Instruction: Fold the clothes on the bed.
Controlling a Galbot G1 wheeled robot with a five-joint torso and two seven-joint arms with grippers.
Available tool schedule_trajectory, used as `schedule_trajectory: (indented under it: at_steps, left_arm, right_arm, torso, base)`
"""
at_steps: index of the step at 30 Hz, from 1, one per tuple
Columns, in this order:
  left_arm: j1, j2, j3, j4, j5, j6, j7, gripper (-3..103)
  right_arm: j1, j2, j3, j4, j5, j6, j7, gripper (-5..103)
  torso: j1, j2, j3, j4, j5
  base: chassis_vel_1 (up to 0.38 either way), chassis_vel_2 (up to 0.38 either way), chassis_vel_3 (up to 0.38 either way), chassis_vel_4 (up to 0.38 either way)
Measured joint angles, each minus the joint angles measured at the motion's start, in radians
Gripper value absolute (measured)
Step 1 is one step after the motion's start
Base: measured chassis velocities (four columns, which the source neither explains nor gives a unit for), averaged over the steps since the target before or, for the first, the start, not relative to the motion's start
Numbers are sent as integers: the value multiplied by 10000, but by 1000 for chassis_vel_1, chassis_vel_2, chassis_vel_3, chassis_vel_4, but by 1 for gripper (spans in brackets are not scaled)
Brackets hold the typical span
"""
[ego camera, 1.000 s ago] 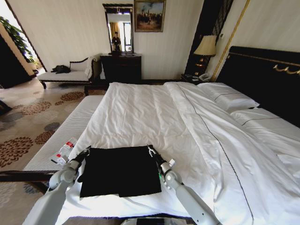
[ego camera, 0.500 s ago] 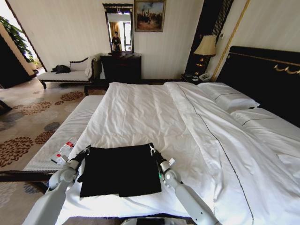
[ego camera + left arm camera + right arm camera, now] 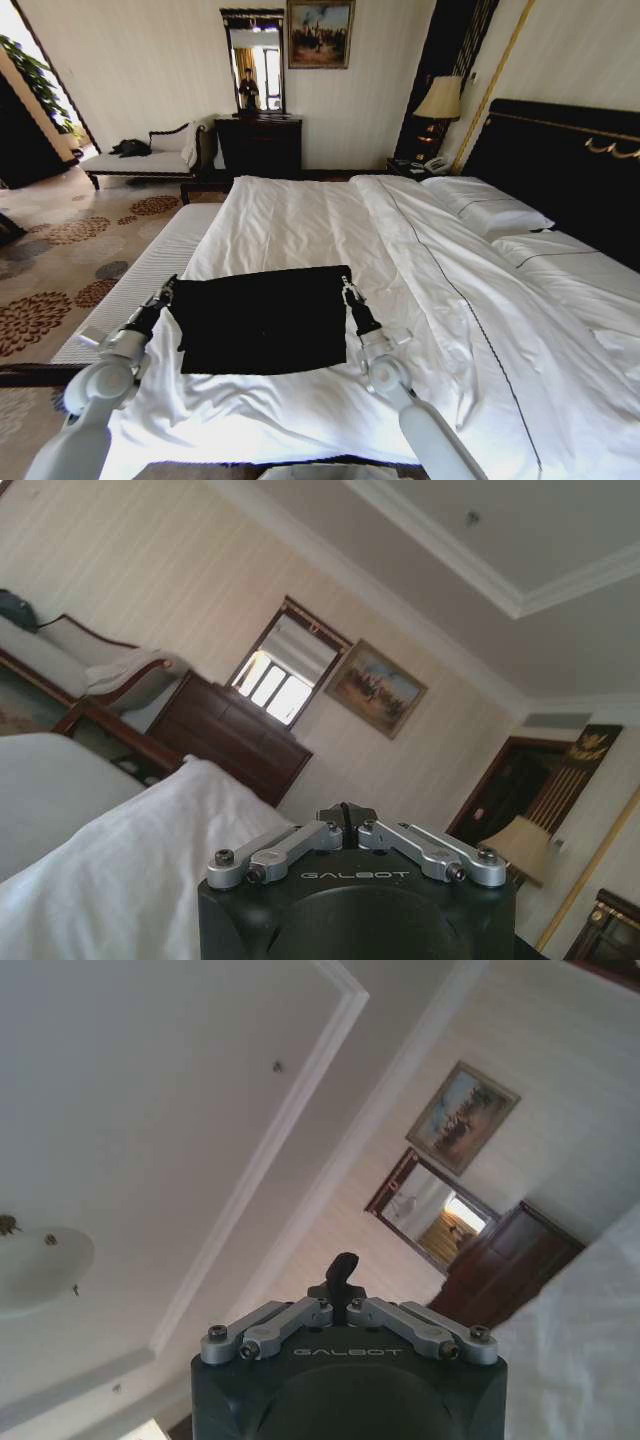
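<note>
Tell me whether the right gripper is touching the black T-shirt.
Touching. In the head view the right gripper meets the far right corner of the black T-shirt with no gap, and the cloth is stretched taut across to the left gripper at the other corner.

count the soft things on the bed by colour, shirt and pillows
black: 1, the T-shirt, pinched at its far corners by the left gripper and right gripper
white: 2, the pillows and
total: 3
</note>
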Motion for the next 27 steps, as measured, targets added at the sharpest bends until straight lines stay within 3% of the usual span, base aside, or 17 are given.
schedule_trajectory:
  at_steps: [7, 8, 12, 15, 17, 19, 20, 23, 27]
  left_arm:
    - [33, 246, -294, -1001, -439, 60, 3, 2]
    - [83, 311, -360, -1350, -526, 94, 9, 2]
    - [379, 348, -751, -2117, -759, 144, -4, 2]
    - [594, 422, -783, -2614, -820, 286, -196, 2]
    - [566, 455, -684, -2567, -781, 315, -213, 2]
    - [191, 649, -33, -1714, -419, 446, -286, 2]
    - [-8, 717, 255, -1274, -306, 511, -311, 2]
    - [-492, 819, 861, -353, -71, 612, -387, 2]
    - [-2284, 818, 2754, 2207, 1071, 609, -409, 2]
  right_arm:
    - [-1469, -12, 1207, 2354, -445, -95, 563, 1]
    - [-1940, -63, 1547, 3033, -691, -190, 1000, 1]
    - [-2425, -336, 1885, 4061, -1099, -442, 2200, 1]
    - [-2435, -844, 1983, 4777, -1226, -1206, 4067, 1]
    - [-2388, -939, 1945, 4761, -1217, -1348, 4365, 1]
    - [-1874, -1418, 1471, 3847, -1183, -1929, 5405, 1]
    - [-1532, -1576, 1243, 3300, -1191, -2101, 5563, 1]
    - [-826, -1740, 791, 2295, -1052, -2346, 5668, 1]
    - [1793, -1519, -703, -1006, -800, -2363, 5410, 1]
  torso:
    - [0, 0, 0, 1, -2]
    - [-1, 0, 0, -14, -3]
    - [-1, 1, -1, -1, 1]
    - [-2, 2, -1, 3, 0]
    - [-2, 2, -2, 3, 0]
    - [-2, 1, 0, 2, 0]
    - [-2, 1, 1, 1, 0]
    - [2, 1, 2, 2, -1]
    - [3, -2, 5, 2, 0]
  base:
    - [0, 0, 0, 0]
    - [0, 0, 0, 0]
    - [0, 0, 0, 0]
    - [0, 0, 0, 0]
    - [0, 0, 0, 0]
    - [0, 0, 0, 0]
    - [0, 0, 0, 0]
    - [0, 0, 0, 0]
    - [0, 0, 0, 0]
